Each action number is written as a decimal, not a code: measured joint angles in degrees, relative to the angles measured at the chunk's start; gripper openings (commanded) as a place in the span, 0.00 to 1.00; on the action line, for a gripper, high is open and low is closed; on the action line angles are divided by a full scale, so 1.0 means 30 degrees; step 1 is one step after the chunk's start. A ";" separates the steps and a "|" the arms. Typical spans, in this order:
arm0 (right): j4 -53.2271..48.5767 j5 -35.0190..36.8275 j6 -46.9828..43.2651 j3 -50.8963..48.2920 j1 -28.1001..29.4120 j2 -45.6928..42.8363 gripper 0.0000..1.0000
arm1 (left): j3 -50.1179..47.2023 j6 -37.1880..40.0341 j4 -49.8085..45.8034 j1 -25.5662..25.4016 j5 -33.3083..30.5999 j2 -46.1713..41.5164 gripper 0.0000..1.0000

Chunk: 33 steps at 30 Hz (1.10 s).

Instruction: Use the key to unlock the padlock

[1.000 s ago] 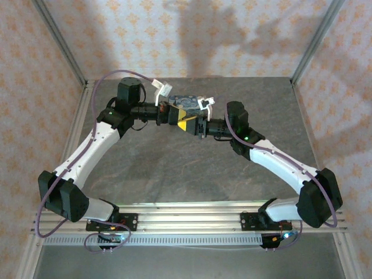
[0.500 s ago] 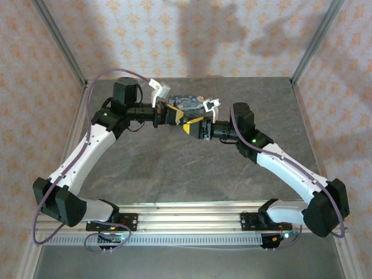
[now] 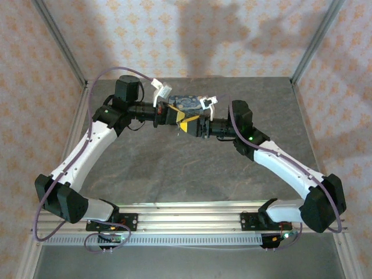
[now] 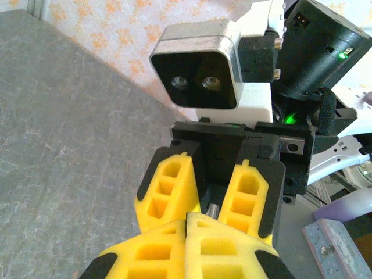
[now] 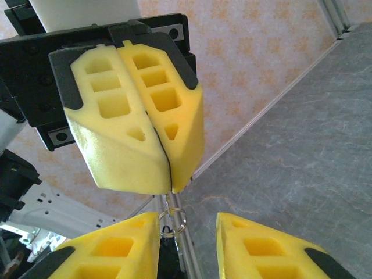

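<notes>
Now, at the far middle of the grey table (image 3: 174,174), the left arm (image 3: 87,151) and the right arm (image 3: 285,165) meet tip to tip, close beside a blue printed tin (image 3: 187,102). Since half a second ago the right arm has edged back in towards the left one. The left gripper (image 5: 170,185) has its yellow fingers pressed together on what appears to be the key (image 5: 170,204), a thin silvery stem whose looped end hangs out of the tips. The right gripper (image 5: 187,231) has its fingers apart. The loop sits between them, close to one pad and not clamped. The padlock, with its blue body, cannot be made out. By this reading the right side is between grips, and nothing yet shows the lock opened.
</notes>
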 measured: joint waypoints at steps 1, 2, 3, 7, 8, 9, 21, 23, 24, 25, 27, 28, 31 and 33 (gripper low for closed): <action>0.0007 -0.0058 0.0015 0.0051 0.0051 0.0022 0.29 | 0.0036 0.0007 -0.0029 0.0000 0.0022 0.0000 0.00; 0.0080 -0.0124 0.0066 0.0095 0.0102 0.0029 0.28 | 0.0058 0.0058 -0.0058 0.0000 0.0044 0.0000 0.00; 0.0138 -0.0160 0.0066 0.0124 0.0146 0.0036 0.28 | 0.0066 0.0095 -0.0102 0.0000 0.0051 0.0000 0.00; 0.0277 -0.0262 0.0211 0.0240 0.0291 0.0102 0.18 | 0.0066 0.0277 -0.0277 0.0000 0.0124 0.0000 0.00; 0.0291 -0.0270 0.0219 0.0284 0.0299 0.0117 0.13 | 0.0066 0.0284 -0.0291 0.0000 0.0131 0.0000 0.00; 0.0306 -0.0277 0.0299 0.0306 0.0328 0.0124 0.08 | 0.0066 0.0284 -0.0306 0.0000 0.0197 0.0000 0.00; 0.1282 -0.0087 0.0721 0.0153 0.0328 0.0262 0.00 | -0.0051 -0.0612 0.0393 0.0000 -0.0029 -0.0131 0.31; 0.2040 -0.0015 0.1064 -0.0015 0.0313 0.0350 0.00 | -0.0270 -0.1086 0.0699 0.0000 -0.0262 -0.0313 0.40; 0.2426 0.0044 0.1275 -0.0138 0.0313 0.0386 0.00 | -0.0423 -0.1392 0.0889 0.0007 -0.0495 -0.0452 0.41; 0.2688 0.0117 0.1435 -0.0226 0.0284 0.0423 0.00 | -0.0546 -0.1617 0.1042 0.0036 -0.0641 -0.0576 0.41; 0.3424 0.0321 0.1821 -0.0510 0.0160 0.0525 0.00 | -0.1093 -0.2404 0.1814 0.0321 -0.1056 -0.0991 0.41; 0.3701 0.0415 0.2004 -0.0663 0.0066 0.0554 0.00 | -0.1399 -0.2885 0.2244 0.0546 -0.1158 -0.1188 0.41; 0.4466 0.0809 0.2492 -0.1158 -0.0219 0.0583 0.00 | -0.2973 -0.4787 0.4401 0.1494 -0.1486 -0.1938 0.40; 0.4881 0.1049 0.2769 -0.1435 -0.0386 0.0590 0.00 | -0.4058 -0.5960 0.5734 0.1967 -0.1596 -0.2280 0.37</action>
